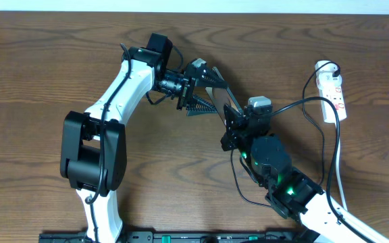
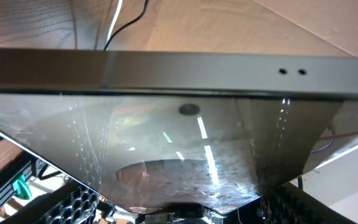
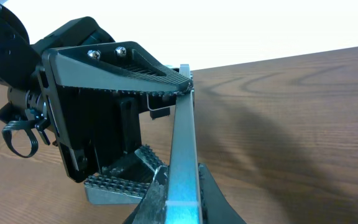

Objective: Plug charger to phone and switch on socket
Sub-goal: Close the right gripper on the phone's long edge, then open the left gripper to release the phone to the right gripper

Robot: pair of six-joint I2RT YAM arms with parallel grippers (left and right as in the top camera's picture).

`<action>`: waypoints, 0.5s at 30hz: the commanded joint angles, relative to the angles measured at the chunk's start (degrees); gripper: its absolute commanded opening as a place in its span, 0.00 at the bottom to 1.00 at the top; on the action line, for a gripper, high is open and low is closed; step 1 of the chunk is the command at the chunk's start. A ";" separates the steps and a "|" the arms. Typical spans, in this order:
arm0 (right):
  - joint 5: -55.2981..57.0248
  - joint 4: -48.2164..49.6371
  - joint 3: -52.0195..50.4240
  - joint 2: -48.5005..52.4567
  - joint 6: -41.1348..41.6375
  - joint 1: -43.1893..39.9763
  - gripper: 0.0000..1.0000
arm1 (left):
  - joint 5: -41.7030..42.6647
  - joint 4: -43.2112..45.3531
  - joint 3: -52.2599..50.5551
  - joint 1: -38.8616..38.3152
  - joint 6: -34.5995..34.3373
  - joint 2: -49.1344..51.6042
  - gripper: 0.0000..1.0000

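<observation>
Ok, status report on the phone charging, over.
Left fingers clamp the phone. Right fingers shut against its edge. Socket far right, untouched. No obstruction seen.

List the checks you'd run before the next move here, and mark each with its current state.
1. Hold of the left gripper on the phone: ok, its fingers clamp both faces.
2. Closure of the right gripper: ok, jaws shut at the phone's near edge.
3. Connector tip of the charger seated in the phone: cannot tell, the tip is hidden.
4. Slack in the charger: ok, it curves loosely from the socket toward the right wrist.
5. Switch on the socket: cannot tell, its marks are too small to read.
</observation>
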 commanded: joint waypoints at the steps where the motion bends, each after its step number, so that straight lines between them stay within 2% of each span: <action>1: -3.61 1.25 0.98 -0.02 0.66 0.52 0.01 | 2.12 -0.02 1.51 -0.31 -0.55 -0.26 0.68; 7: -4.04 1.27 0.98 -0.02 2.01 0.52 0.01 | 2.12 0.59 1.51 -0.31 -0.55 -0.26 0.75; 11: -4.02 1.29 0.98 -0.04 2.16 0.52 0.01 | 1.86 0.59 1.51 -0.31 -0.57 -0.26 0.89; 15: -4.02 1.53 0.98 -0.61 4.76 0.52 0.01 | -0.11 0.61 1.51 -0.31 -0.57 -0.26 0.95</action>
